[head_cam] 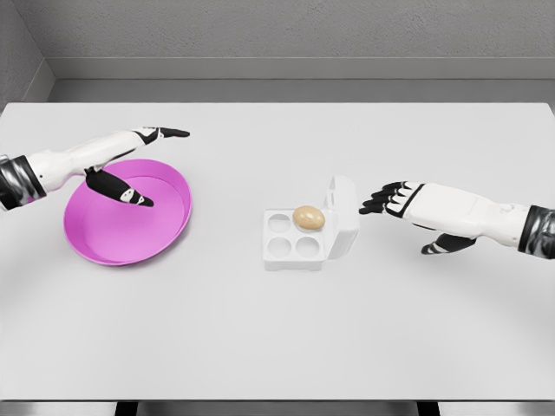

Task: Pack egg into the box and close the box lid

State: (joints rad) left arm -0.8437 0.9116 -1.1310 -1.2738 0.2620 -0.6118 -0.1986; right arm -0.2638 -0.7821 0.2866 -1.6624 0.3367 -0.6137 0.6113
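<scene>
Since the fragile egg (309, 217) already sits in the egg box's (295, 237) back-right cup, the open-fingered right hand (392, 200), just beside the raised light lid (342, 217), should probably push its outer face gently.

both forearms cut off at frame edges, table (277, 347) legs mostly cropped

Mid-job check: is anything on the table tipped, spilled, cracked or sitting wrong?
Nothing stands out. The egg sits whole in the back right cup of the white box, whose lid is open on the right. The pink plate lies flat, nothing spilled. Both hands, left and right, are open.
</scene>
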